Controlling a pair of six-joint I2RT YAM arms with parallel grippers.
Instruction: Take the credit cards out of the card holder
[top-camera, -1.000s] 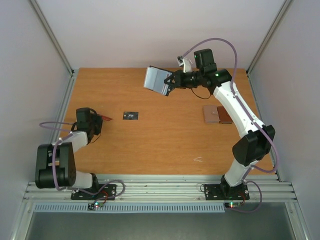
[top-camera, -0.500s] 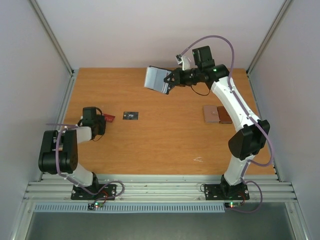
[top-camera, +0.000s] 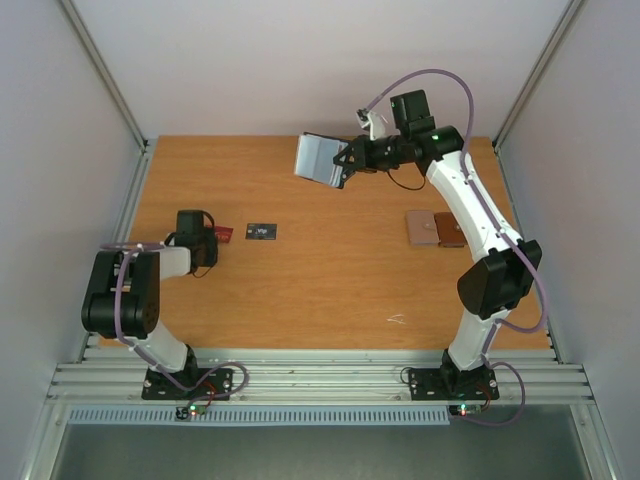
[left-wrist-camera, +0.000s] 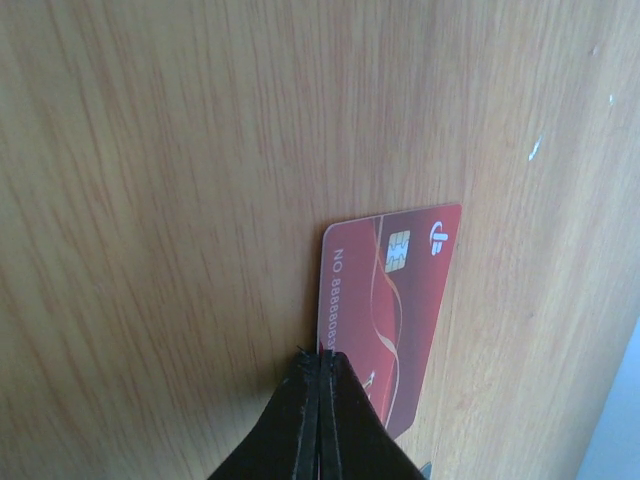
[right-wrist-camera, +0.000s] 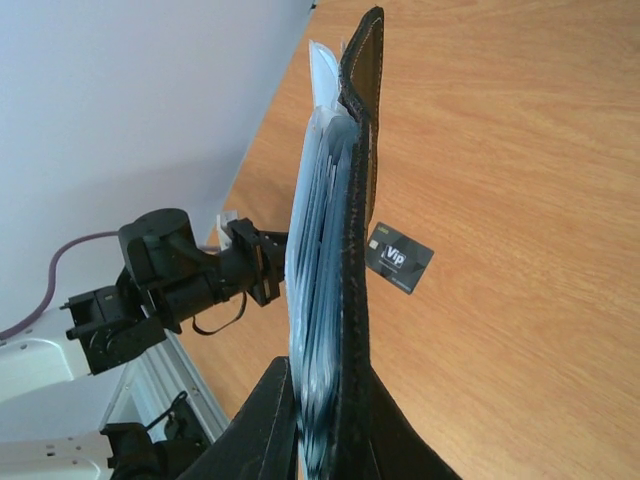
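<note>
the left gripper, jaws pressed together, is pinching the dark red card by its rim near the left edge of the desk; that thin hold is risking a slip. the right gripper is clamping the card holder above the far edge.

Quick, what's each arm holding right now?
Left end effector: shut on the dark red plastic card.
Right end effector: shut on the black folding card holder.
</note>
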